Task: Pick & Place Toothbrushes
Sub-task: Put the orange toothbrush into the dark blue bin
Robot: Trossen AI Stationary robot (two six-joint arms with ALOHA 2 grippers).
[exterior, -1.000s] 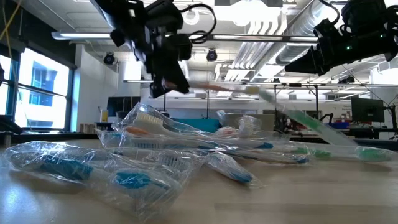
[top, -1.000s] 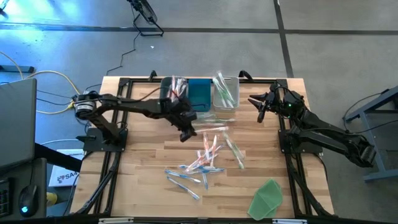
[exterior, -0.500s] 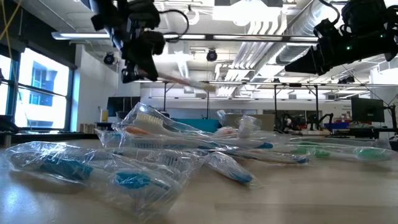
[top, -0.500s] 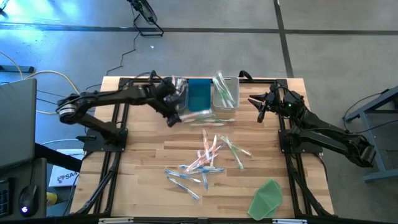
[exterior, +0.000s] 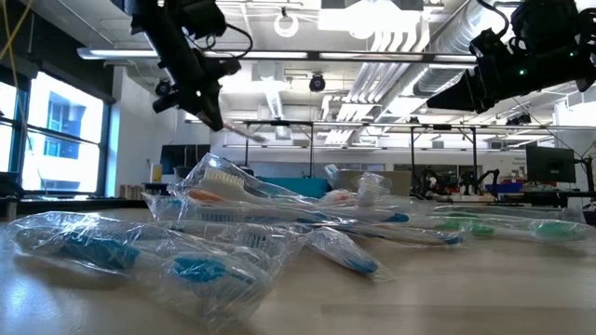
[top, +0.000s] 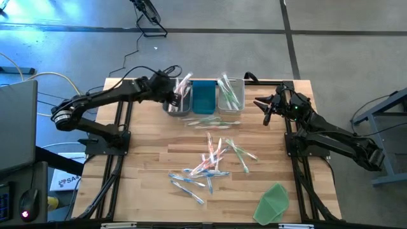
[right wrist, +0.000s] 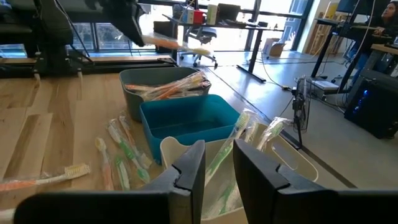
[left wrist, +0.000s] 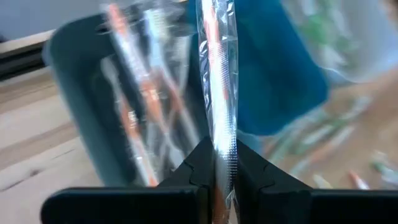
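With the left gripper clamped on a wrapped orange plastic toothbrush above the grey plastic bin, early release risks overshoot; right gripper jaws stand apart.

The table has a light wood-plank top on a black frame and stands on grey floor crossed by dark seams. A laptop sits at nine o'clock of the table. Cables trail at eleven o'clock. Beyond the table, tall windows admit daylight. White ducts run across the ceiling. An office chair and desks stand behind.
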